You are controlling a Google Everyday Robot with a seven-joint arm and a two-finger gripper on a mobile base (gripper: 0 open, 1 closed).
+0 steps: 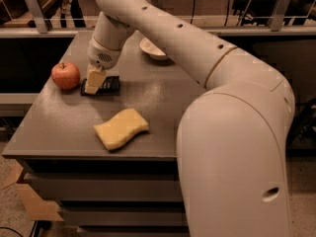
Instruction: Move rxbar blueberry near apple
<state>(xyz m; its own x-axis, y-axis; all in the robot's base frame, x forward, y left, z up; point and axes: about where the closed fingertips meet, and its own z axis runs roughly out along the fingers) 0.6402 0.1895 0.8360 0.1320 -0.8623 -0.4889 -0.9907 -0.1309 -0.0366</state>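
Camera view, the only one. The gripper (pixel 94 82) is low over the table (pixel 54 127), set down directly on the rxbar blueberry (pixel 109 85). The bar lies flat beneath the gripper, its dark wrapper showing on the gripper's far side from the apple (pixel 65 75). Whether the gripper is clamped on the bar or has let it go cannot be told.

The apple stands just beside the gripper, toward the table's left edge as the camera sees it. It is near the bar; contact between them cannot be confirmed. A yellow sponge (pixel 121 128) lies well apart from the gripper, toward the camera. A white bowl (pixel 152 48) sits beyond the gripper, behind the arm.

Judgement: the placing step is in hand and the bar appears already close to the apple. The next move calls for a straight lift, without dragging the bar or nudging the apple.
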